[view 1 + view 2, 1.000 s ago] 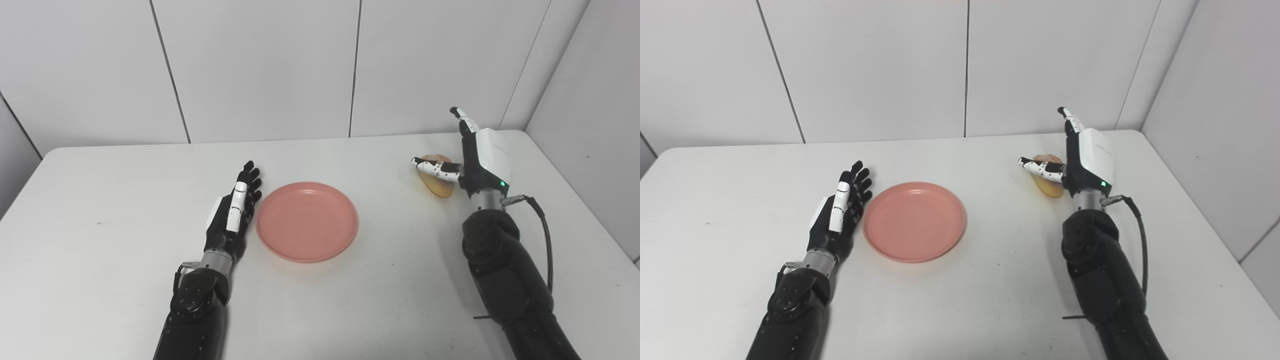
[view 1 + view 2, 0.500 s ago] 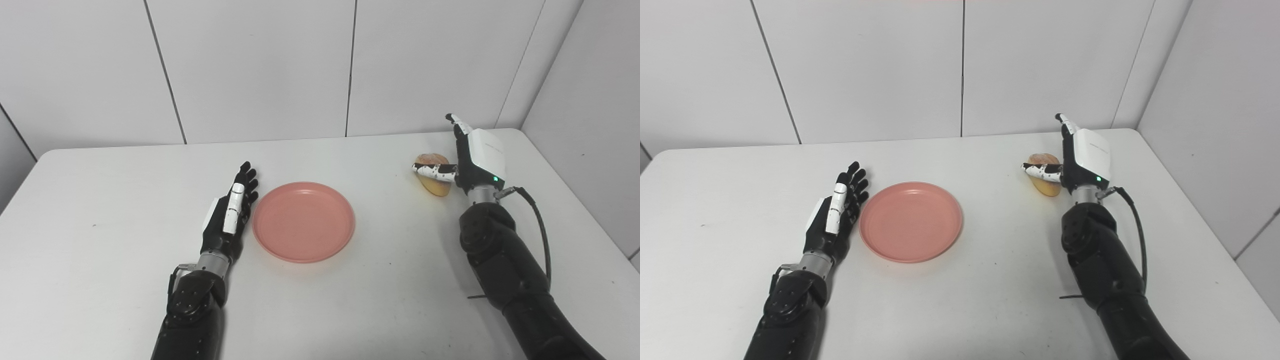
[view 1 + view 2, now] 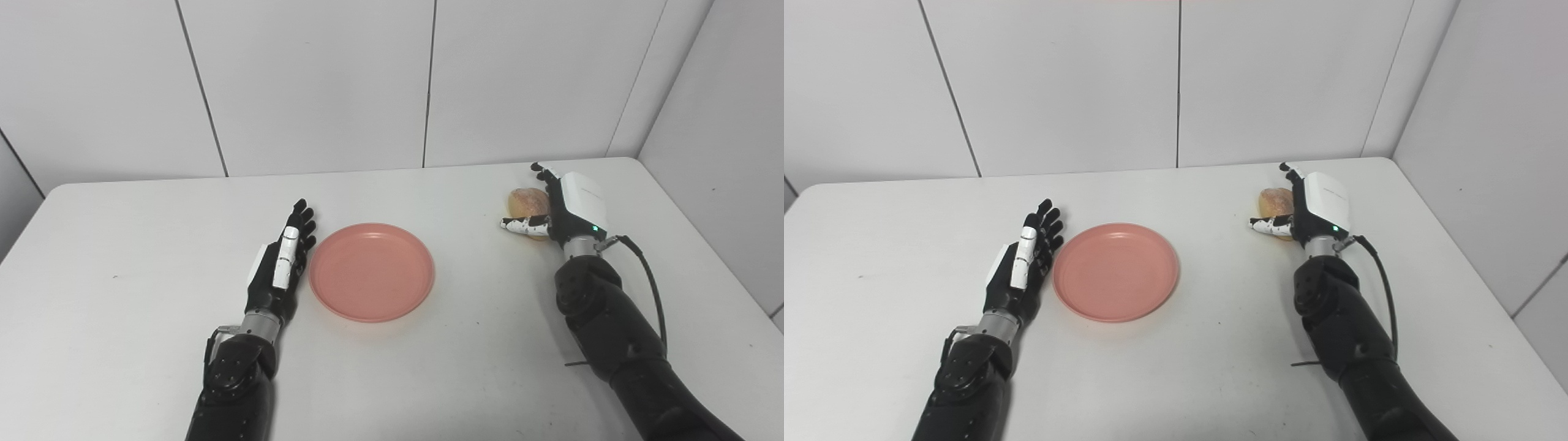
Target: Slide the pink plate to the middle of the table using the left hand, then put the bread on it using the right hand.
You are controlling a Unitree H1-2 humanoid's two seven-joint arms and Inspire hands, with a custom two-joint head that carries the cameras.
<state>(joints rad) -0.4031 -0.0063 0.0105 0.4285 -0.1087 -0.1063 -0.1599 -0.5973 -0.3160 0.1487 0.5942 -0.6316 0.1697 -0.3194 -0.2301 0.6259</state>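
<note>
On my feed the left hand (image 3: 280, 264) stands on edge on the white surface (image 3: 122, 318), fingers straight and spread, holding nothing. It sits at the 9 o'clock side of the round pink plastic plate (image 3: 372, 271), just beside the rim; I cannot tell whether it touches. The plate rests flat near the middle of the surface and nothing lies on it.

Further right, at about 2 o'clock from the plate and well apart from it, I see the round golden-brown bread roll (image 3: 527, 200) near the far right part of the surface. The right hand (image 3: 566, 205) stands on edge at the roll's 3 o'clock side, its white back facing right. Its fingers reach past the far side of the roll and its thumb (image 3: 519, 225) crosses in front at the roll's 6 o'clock, so the hand cups the bread loosely with fingers and thumb apart. I cannot tell whether the roll rests on the surface or is lifted, nor whether the grip is tight.
</note>
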